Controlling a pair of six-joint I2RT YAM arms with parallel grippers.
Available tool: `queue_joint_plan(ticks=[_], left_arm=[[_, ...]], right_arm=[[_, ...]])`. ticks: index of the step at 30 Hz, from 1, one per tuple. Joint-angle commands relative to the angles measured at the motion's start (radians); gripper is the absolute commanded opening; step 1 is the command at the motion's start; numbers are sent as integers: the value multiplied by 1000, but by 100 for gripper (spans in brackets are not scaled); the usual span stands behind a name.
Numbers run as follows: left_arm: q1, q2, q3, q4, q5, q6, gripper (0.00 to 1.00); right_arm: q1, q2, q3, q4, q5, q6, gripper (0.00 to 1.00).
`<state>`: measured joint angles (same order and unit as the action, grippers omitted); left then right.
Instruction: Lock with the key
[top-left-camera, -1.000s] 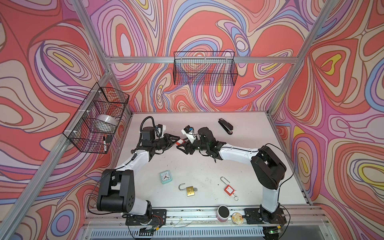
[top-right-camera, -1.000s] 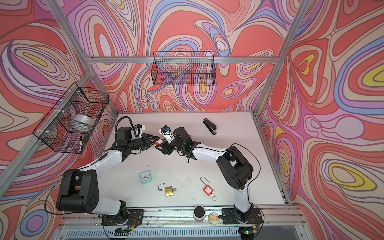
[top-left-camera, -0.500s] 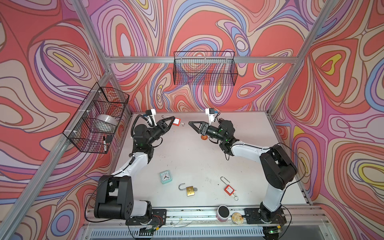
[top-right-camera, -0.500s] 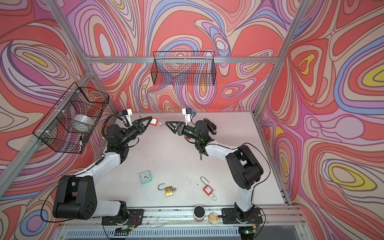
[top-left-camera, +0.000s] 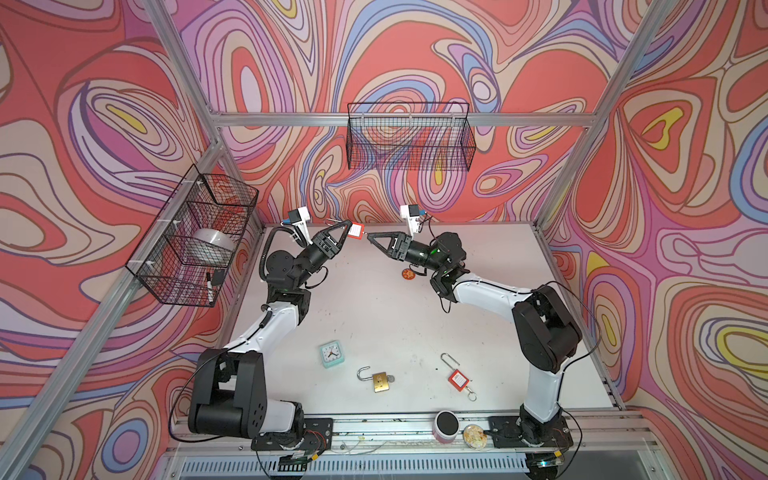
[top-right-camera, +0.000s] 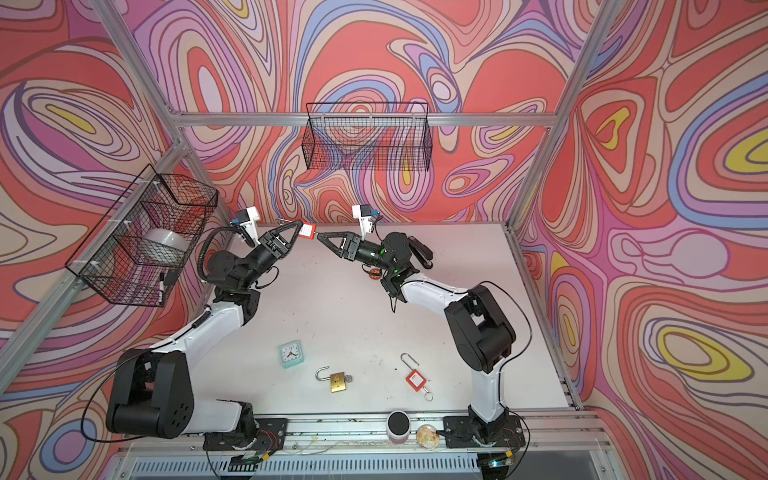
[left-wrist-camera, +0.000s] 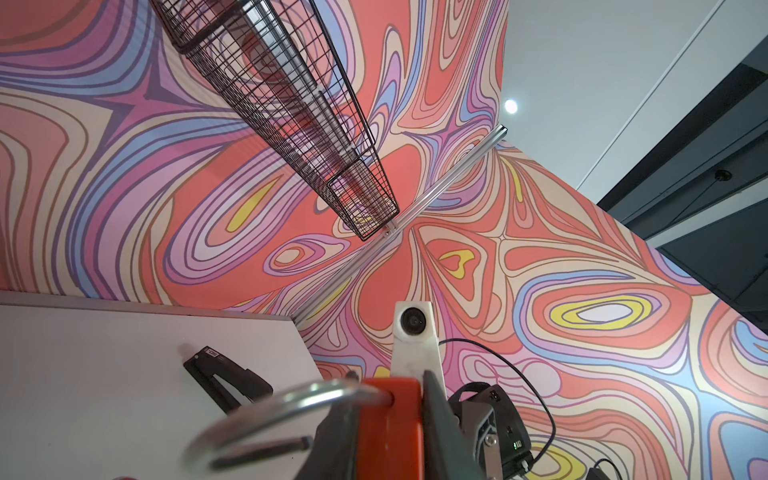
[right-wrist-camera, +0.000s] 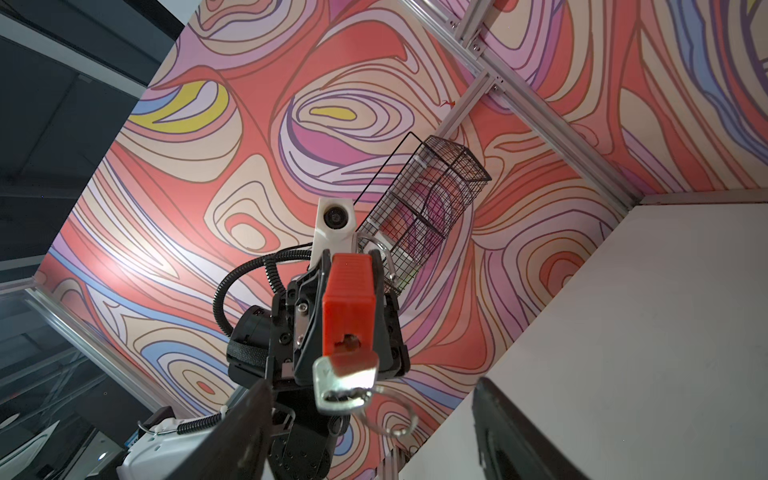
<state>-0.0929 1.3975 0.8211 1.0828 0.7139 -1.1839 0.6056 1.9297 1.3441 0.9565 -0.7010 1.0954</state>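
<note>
My left gripper (top-left-camera: 348, 226) (top-right-camera: 300, 226) is raised above the back of the table and shut on a red padlock (top-left-camera: 356, 230) (top-right-camera: 307, 230). In the left wrist view the padlock's red body (left-wrist-camera: 390, 428) is clamped between the fingers, and its steel shackle (left-wrist-camera: 282, 407) loops out to one side. A silver key (right-wrist-camera: 345, 380) with a ring sticks in the keyhole at the padlock's (right-wrist-camera: 348, 303) bottom end. My right gripper (top-left-camera: 369, 236) (right-wrist-camera: 370, 419) faces the padlock, open. Its fingers (right-wrist-camera: 245, 428) stand wide on either side of the key without touching it.
On the table's front half lie a brass padlock (top-left-camera: 380, 380) with its shackle open, a second red padlock (top-left-camera: 457, 378) with a key, and a mint clock (top-left-camera: 332, 353). A black stapler (top-right-camera: 419, 251) lies at the back right. Wire baskets (top-left-camera: 409, 141) (top-left-camera: 195, 245) hang on the walls.
Both arms rose from low over the table, the left carrying the red padlock. The right gripper drew apart, came back up to the padlock's key end, and its jaws widened.
</note>
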Motion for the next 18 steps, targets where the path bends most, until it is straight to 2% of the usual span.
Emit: queue_joint_plan(ticks=[1, 7, 14, 18], left_arm=[[-8, -21, 22, 71, 12, -9, 0], [-14, -41, 7, 43, 18, 8, 0], [-16, -50, 6, 28, 33, 15, 0], [-17, -55, 3, 20, 37, 25, 0]], right_arm=[[10, 39, 46, 11, -27, 21, 79], [23, 75, 123, -15, -54, 28, 75], [31, 94, 169, -11, -74, 48, 61], [32, 98, 181, -19, -81, 49, 49]])
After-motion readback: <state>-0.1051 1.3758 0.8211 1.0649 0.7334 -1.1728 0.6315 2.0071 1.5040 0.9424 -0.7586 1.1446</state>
